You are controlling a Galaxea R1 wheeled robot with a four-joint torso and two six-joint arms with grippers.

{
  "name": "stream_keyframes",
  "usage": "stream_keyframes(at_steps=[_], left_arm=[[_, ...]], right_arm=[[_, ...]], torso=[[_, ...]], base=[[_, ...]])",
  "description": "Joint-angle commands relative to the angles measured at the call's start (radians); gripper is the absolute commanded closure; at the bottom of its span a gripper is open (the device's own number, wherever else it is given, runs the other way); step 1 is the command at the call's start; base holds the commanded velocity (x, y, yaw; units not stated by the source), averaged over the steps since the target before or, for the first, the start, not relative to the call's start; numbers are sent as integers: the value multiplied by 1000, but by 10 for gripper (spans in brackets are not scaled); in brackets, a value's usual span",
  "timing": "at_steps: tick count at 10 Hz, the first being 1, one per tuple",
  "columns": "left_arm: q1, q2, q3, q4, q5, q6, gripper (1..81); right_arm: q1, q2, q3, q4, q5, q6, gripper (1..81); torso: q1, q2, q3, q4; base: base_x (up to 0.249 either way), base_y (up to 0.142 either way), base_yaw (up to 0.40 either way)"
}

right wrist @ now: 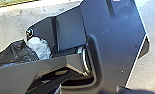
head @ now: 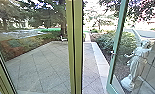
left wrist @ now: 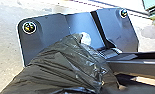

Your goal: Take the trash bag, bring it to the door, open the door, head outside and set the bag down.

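Trash bag (left wrist: pixel 60 67): looks soft, likely slippery; I favour a deep grip on bunched plastic. Hands: left on the bag; right, state I cannot tell.

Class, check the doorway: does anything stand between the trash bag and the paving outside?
Partly: ahead of the robot and its trash bag, an upright frame stands before the paving. Right of it, up to the open door, nothing visible blocks the way out.

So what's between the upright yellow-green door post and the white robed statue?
Head view: grey paving, pale kerb, leafy green bush and a tall teal door frame.
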Motion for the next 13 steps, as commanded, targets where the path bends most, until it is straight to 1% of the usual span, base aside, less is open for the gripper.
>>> stream_keyframes(at_steps=[1, 2, 3, 10, 13], left_arm=[[-48, -1, -6, 3, 54, 3, 811], [-48, 0, -6, 3, 56, 3, 811], [-48, 2, -6, 4, 56, 2, 811], [-48, 5, -6, 11, 67, 6, 811], [-53, 3, -6, 11, 68, 6, 811]], right_arm=[[25, 81, -108, -25, -32, -8, 10], [25, 112, -156, -38, -32, -11, 10], [20, 130, -179, -58, -32, -15, 10], [0, 149, -172, -63, -20, -15, 10], [2, 149, -172, -65, -18, -15, 10]], torso=[[0, 0, 0, 0], [0, 0, 1, 0], [0, 0, 1, 0], [0, 0, 1, 0], [0, 0, 1, 0]], base=[[0, 0, 0], [0, 0, 0], [0, 0, 0], [0, 0, 0], [0, 0, -167]])
